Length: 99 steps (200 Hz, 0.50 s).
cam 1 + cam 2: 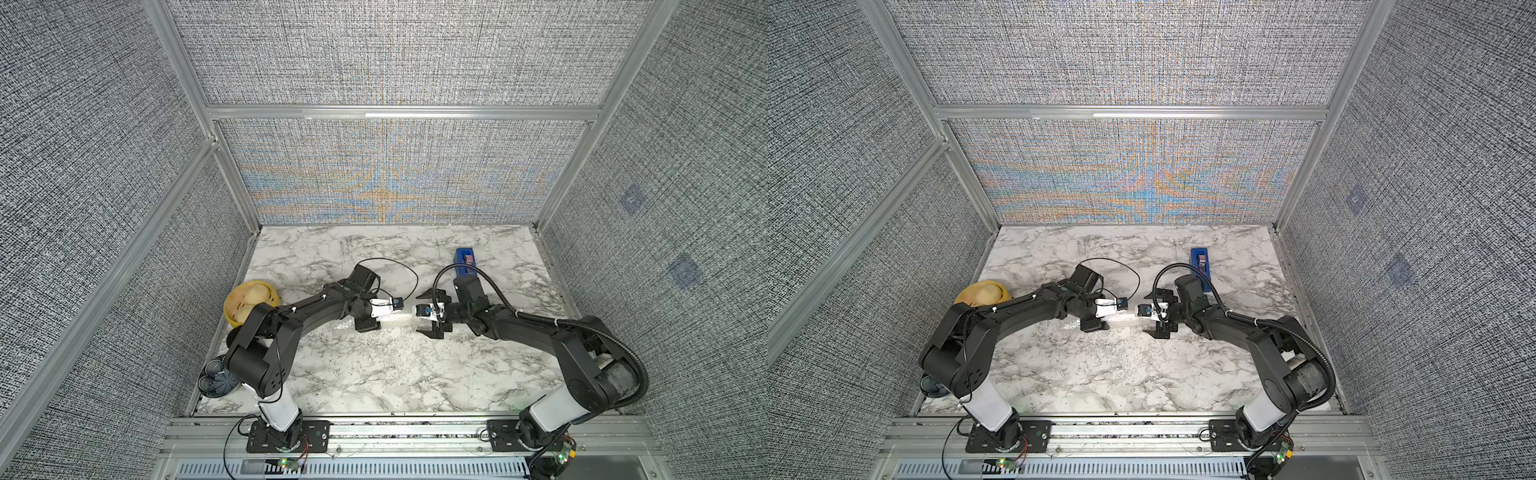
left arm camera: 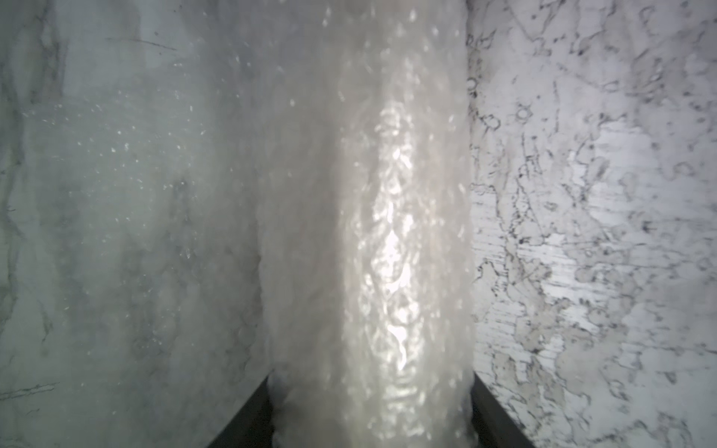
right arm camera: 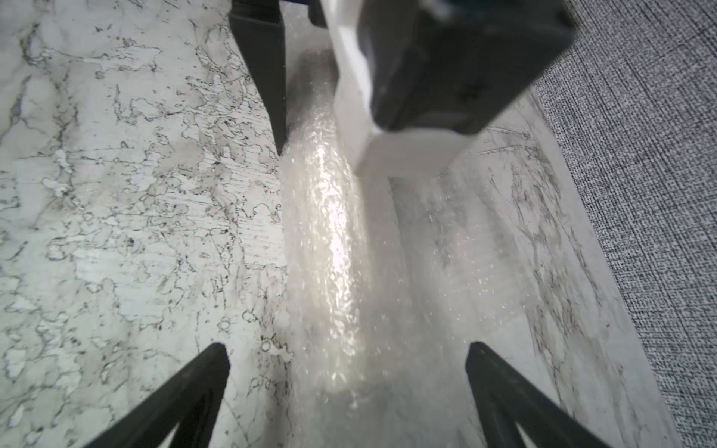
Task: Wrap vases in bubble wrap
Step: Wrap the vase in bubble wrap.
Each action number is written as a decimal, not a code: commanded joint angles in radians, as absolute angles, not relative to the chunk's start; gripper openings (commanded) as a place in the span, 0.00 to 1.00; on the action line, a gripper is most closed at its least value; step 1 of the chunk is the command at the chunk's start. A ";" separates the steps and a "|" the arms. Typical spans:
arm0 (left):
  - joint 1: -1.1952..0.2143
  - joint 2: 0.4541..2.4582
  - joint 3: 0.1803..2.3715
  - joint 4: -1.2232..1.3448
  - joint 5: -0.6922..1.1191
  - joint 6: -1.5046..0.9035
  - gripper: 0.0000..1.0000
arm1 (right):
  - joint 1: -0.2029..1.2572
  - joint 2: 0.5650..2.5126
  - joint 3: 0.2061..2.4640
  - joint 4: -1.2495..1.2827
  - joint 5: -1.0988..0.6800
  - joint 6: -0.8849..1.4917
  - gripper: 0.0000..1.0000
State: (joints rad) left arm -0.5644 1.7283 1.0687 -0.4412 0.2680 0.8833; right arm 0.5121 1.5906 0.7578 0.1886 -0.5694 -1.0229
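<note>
Table [image 1: 374,374]: white marble pattern with grey veins, flat, lit from above. Booth around it: grey woven wall panels [image 1: 395,62] on three sides, held in a silver metal frame [image 1: 399,113].

Count: two black arms, one based at each near corner, reaching in to meet mid-table. One bubble wrap [image 2: 372,232], rolled into a thick whitish tube lying left-right at the table's middle, with a loose flap spread flat on its far side. One yellow bowl [image 1: 249,305] at the left edge. One dark blue pleated piece [image 1: 216,378] at the near left corner. One blue box [image 1: 465,262] far right.

Left claw [image 2: 371,376]: narrowed onto the tube's left end, a finger pressed against each side, holding it.

Right claw [image 3: 348,348]: spread wide at the tube's right end, both fingers clear of the wrap.

Vase: not visible anywhere; possibly inside the tube, but the wrap is too cloudy to confirm.
</note>
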 commanded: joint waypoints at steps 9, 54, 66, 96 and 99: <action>-0.541 1.763 1.146 -0.602 0.375 0.902 0.48 | 0.555 1.636 0.764 0.170 -0.548 -1.082 0.97; -0.529 1.778 1.160 -0.634 0.384 0.917 0.48 | 0.604 1.724 0.784 0.272 -0.367 -1.110 0.95; -0.528 1.782 1.169 -0.646 0.388 0.920 0.48 | 0.617 1.747 0.783 0.303 -0.331 -1.135 0.95; -0.525 1.800 1.195 -0.678 0.403 0.924 0.48 | 0.650 1.803 0.775 0.411 -0.248 -1.147 0.93; -0.525 1.804 1.198 -0.680 0.403 0.926 0.48 | 0.654 1.805 0.776 0.416 -0.244 -1.147 0.92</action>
